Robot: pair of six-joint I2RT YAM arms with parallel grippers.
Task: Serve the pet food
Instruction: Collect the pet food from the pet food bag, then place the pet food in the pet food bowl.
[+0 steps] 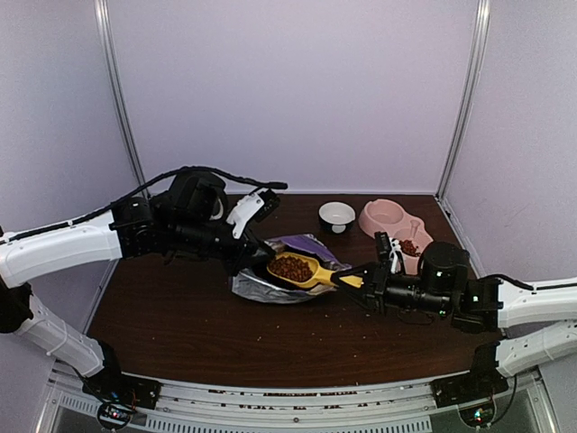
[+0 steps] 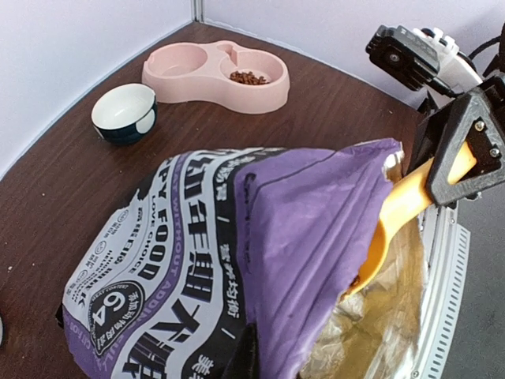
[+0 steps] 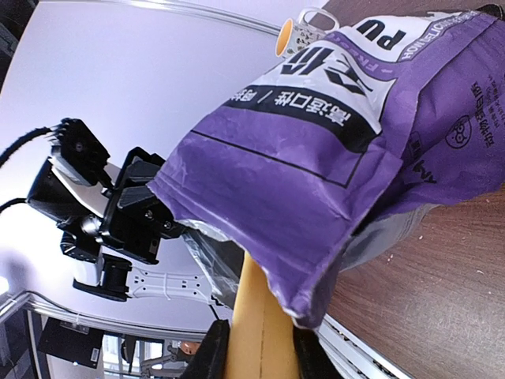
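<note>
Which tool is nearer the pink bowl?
Right. The right tool, gripping the scoop, sits just front-left of the pink bowl; the left tool holds the bag, farther left.

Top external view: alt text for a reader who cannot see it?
The right gripper holds a yellow scoop filled with kibble at the mouth of a purple bag lying on the table, which the left gripper pinches. A pink double bowl and a white bowl stand behind.

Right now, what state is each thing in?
bag, lying on its side, mouth held open.
scoop, loaded with pet food, at the bag mouth.
pink double bowl, pet food in one compartment, other empty.
small bowl, upright, empty.
left hand, shut on bag.
right hand, shut on scoop handle.
</note>
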